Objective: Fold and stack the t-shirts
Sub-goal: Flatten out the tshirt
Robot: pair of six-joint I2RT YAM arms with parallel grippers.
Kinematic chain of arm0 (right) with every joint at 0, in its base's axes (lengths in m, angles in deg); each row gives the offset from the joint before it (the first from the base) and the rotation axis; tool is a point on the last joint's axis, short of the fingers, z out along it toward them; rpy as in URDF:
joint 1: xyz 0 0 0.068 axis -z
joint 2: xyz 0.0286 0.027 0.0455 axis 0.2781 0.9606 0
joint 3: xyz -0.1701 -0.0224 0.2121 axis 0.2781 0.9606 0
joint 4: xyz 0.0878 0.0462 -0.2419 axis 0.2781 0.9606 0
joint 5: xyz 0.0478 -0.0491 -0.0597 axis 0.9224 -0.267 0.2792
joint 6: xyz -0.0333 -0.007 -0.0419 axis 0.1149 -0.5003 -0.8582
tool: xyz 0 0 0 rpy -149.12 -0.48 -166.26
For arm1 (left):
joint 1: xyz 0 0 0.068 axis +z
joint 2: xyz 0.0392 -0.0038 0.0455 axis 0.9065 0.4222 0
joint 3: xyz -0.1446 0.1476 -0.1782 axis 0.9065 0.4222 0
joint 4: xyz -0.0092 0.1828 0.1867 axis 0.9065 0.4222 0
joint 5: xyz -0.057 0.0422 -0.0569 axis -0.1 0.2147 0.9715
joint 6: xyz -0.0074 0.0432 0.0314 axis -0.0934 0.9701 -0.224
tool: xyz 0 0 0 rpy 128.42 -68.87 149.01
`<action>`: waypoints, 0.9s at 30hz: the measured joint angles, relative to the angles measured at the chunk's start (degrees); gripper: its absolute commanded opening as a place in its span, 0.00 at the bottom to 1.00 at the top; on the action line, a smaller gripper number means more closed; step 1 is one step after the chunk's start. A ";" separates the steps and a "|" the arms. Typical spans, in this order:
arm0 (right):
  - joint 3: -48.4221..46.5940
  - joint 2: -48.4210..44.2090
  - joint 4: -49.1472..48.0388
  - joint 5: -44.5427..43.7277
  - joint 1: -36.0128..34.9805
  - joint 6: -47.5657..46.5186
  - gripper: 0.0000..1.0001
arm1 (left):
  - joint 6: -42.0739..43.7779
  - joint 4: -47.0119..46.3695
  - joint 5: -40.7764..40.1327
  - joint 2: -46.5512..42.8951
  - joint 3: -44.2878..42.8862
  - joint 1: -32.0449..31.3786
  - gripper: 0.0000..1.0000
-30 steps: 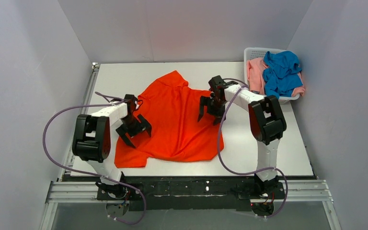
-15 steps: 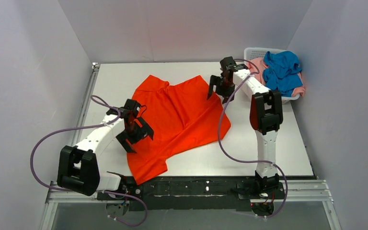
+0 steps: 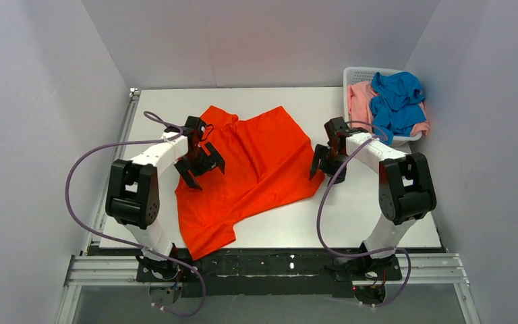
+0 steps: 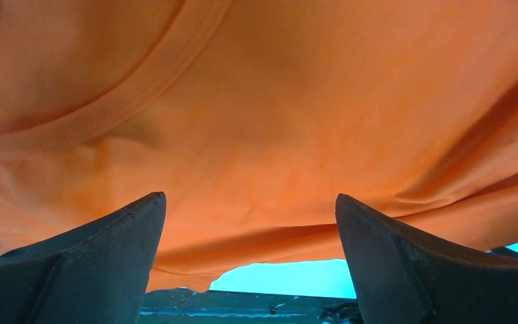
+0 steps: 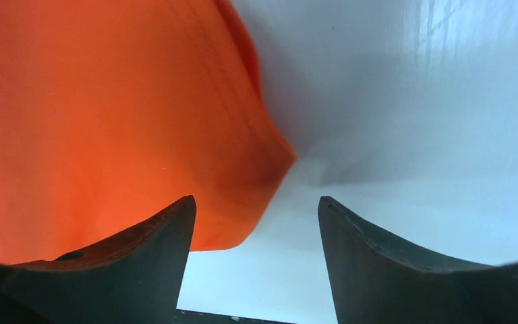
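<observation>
The orange-red t-shirt (image 3: 256,169) lies spread and skewed on the white table, one end reaching the near edge. My left gripper (image 3: 201,169) is open over the shirt's left edge, near the collar; its wrist view is filled with orange cloth (image 4: 263,121). My right gripper (image 3: 325,170) is open at the shirt's right corner; the cloth's corner (image 5: 108,121) lies by my left finger, bare table under the right. The blue t-shirt (image 3: 396,100) and the pale pink t-shirt (image 3: 360,101) are bunched in the basket.
The white slotted basket (image 3: 359,71) stands at the table's (image 3: 378,216) back right corner. Grey walls close in the left, back and right. A black metal rail (image 3: 270,264) runs along the near edge by the arm bases. Purple cables loop from both arms.
The right gripper has come from the shirt's far right edge toward me, to its right corner. The left gripper has moved away from me along the shirt's left edge. The shirt has barely shifted in the last half second.
</observation>
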 measured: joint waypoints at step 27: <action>-13.64 4.96 27.56 -15.13 -9.92 9.38 0.37 | 4.83 -1.18 1.11 1.33 5.88 0.00 0.98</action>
